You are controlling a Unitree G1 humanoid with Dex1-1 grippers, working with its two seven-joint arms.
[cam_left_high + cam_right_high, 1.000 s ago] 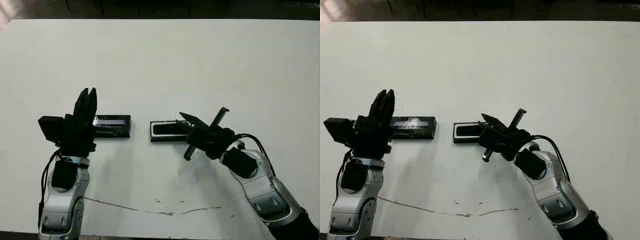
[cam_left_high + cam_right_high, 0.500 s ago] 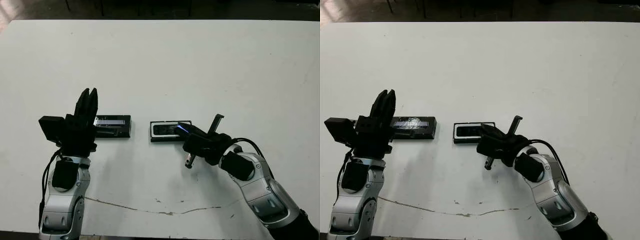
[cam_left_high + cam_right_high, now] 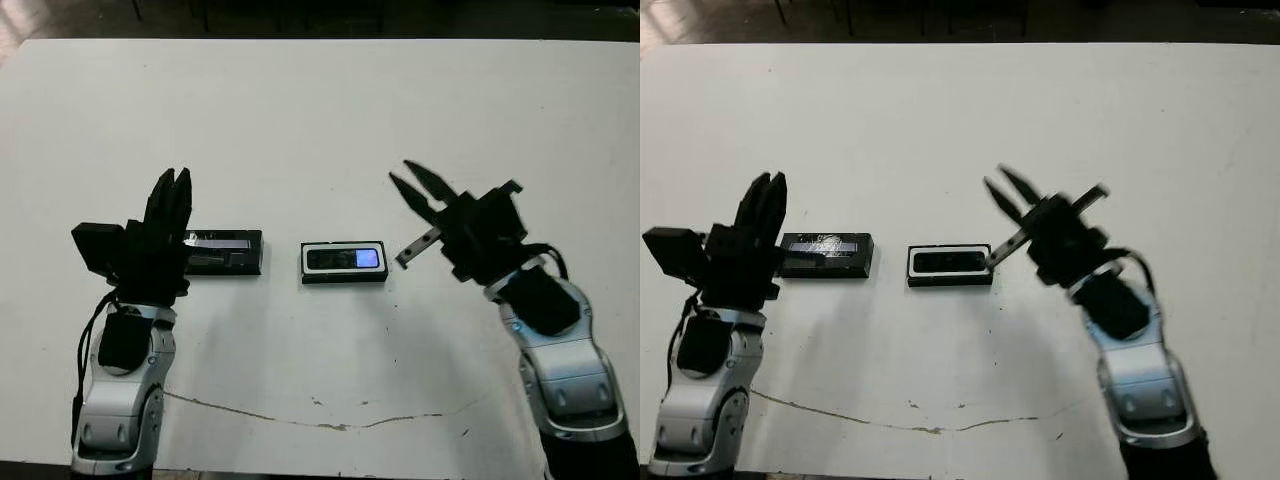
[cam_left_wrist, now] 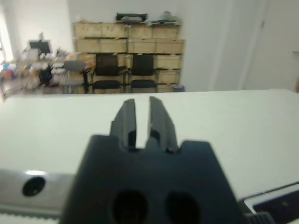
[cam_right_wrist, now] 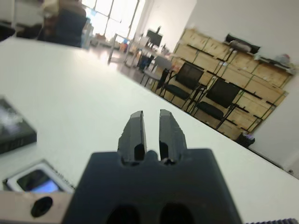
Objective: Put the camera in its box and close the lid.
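The box (image 3: 345,279), black-walled with a white lining, lies at the table's middle. The camera (image 3: 340,259) rests flat inside it, its blue-lit screen (image 3: 368,258) at the right end. The right wrist view catches the camera (image 5: 32,180) low down, with the lid (image 5: 11,129) beyond it. My right gripper (image 3: 400,171) hangs raised to the right of the box, clear of it, shut on nothing. The lid (image 3: 228,250), black with a silvery strip, lies left of the box. My left gripper (image 3: 175,176) stands at the lid's left end, pointing away from me, shut and empty.
A thin dark crack (image 3: 300,420) runs across the table near its front edge. The white table (image 3: 320,120) stretches far beyond both grippers to its dark back edge. Chairs (image 4: 107,70) and shelves show past the table in the wrist views.
My right gripper has lifted off the box and swung up and to the right, leaving the camera lying in it with its screen showing. The left arm has hardly moved.
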